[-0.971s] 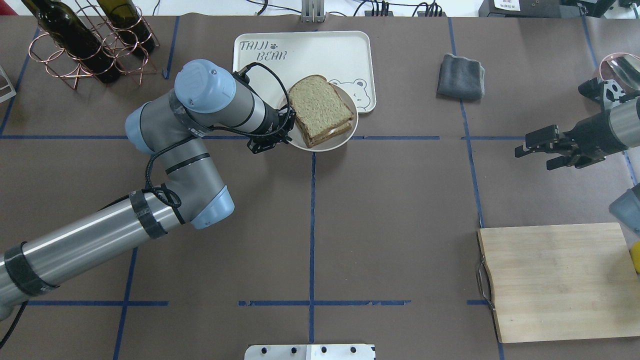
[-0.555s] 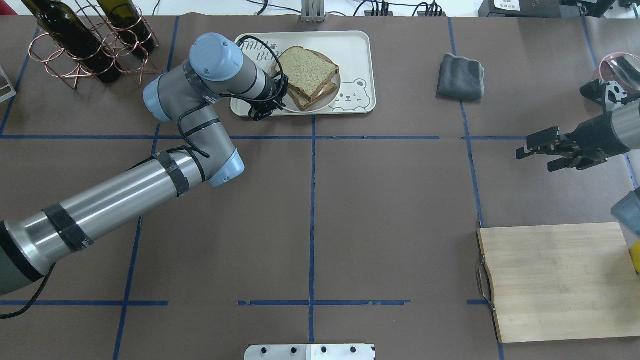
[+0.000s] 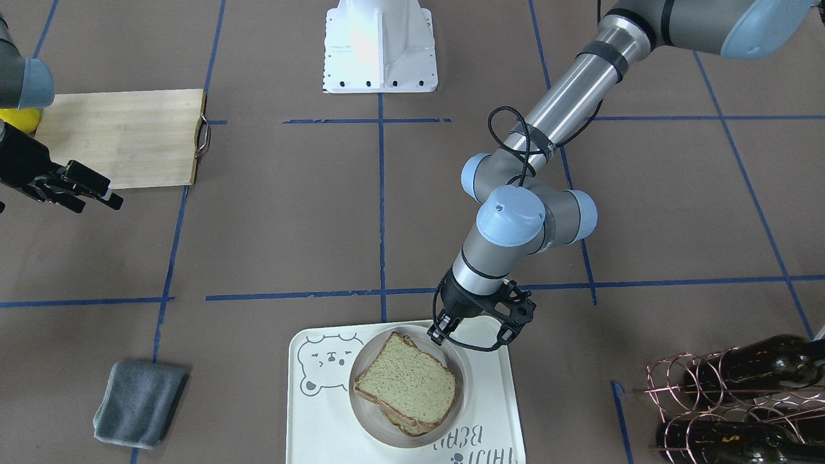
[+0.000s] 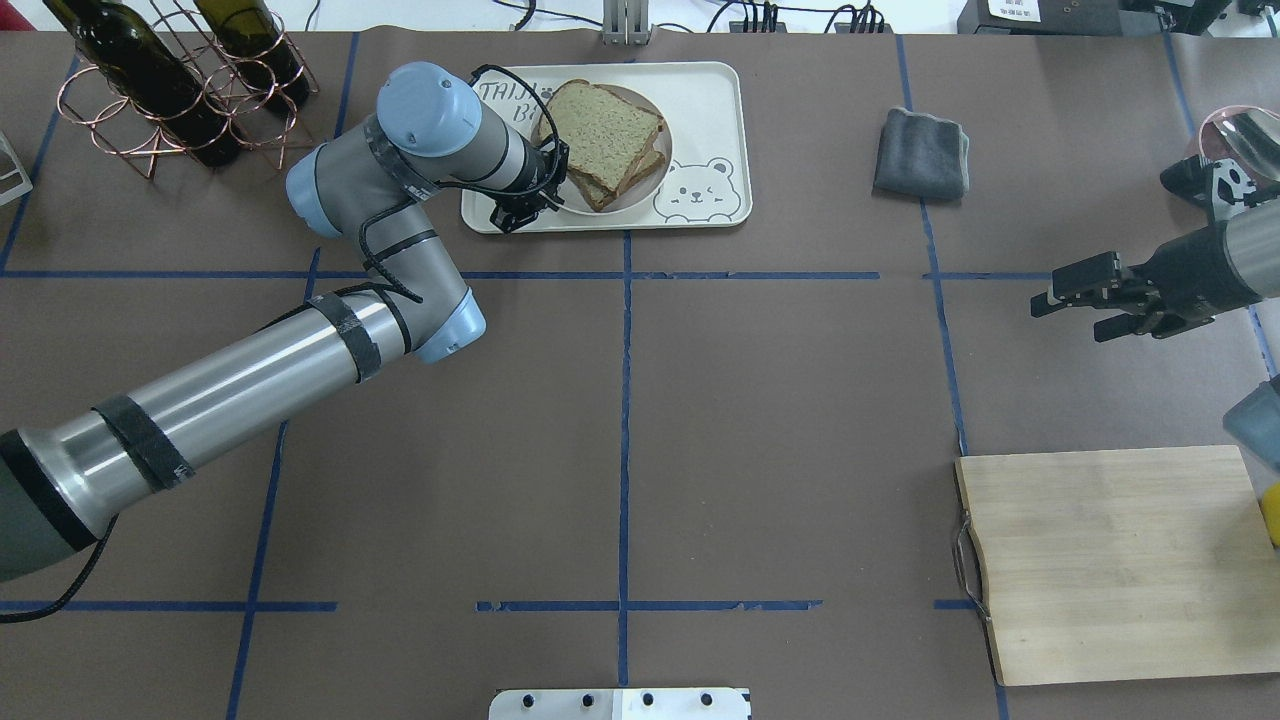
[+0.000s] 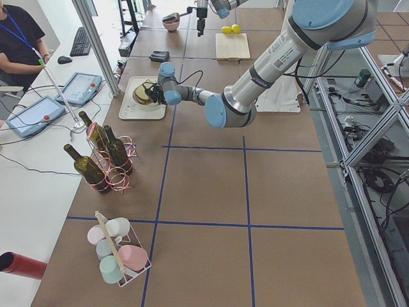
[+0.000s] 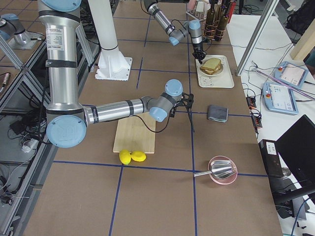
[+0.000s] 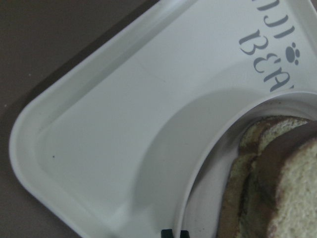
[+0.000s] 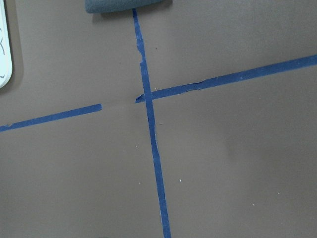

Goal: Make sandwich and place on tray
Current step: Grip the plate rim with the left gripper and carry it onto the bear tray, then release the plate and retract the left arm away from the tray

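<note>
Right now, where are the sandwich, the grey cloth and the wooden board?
sandwich [image 4: 603, 132], overhead view, top slice's middle.
grey cloth [image 4: 921, 153], overhead view, its middle.
wooden board [image 4: 1115, 560], overhead view, bare middle.

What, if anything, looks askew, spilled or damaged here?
Only the sandwich: its top tan bread slice sits twisted on the lower one, whose brown crust sticks out past it. The small round white dish lies flat inside the large cream-white rectangular tray. Nothing spilled or damaged.

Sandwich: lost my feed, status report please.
Left gripper shut on dish rim; right gripper open, empty. Sandwich on dish, over tray. Nothing blocking.
</note>
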You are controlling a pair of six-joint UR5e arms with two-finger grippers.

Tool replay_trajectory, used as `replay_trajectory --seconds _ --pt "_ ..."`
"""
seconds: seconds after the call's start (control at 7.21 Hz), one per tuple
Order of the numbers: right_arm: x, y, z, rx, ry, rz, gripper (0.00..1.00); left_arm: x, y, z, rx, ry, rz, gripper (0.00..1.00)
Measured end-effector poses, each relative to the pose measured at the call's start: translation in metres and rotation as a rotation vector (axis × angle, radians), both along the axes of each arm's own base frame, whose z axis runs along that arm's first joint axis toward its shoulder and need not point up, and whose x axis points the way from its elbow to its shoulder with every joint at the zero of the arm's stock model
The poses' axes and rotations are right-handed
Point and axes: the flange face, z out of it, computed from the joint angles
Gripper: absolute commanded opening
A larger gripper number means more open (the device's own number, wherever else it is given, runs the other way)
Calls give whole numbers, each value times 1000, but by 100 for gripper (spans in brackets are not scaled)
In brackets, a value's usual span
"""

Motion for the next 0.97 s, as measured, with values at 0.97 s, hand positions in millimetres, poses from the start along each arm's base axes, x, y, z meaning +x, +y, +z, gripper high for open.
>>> replay_trajectory --seconds 0.97 --pt "64 -6 45 128 123 -14 100 -193 157 38 514 -180 328 100"
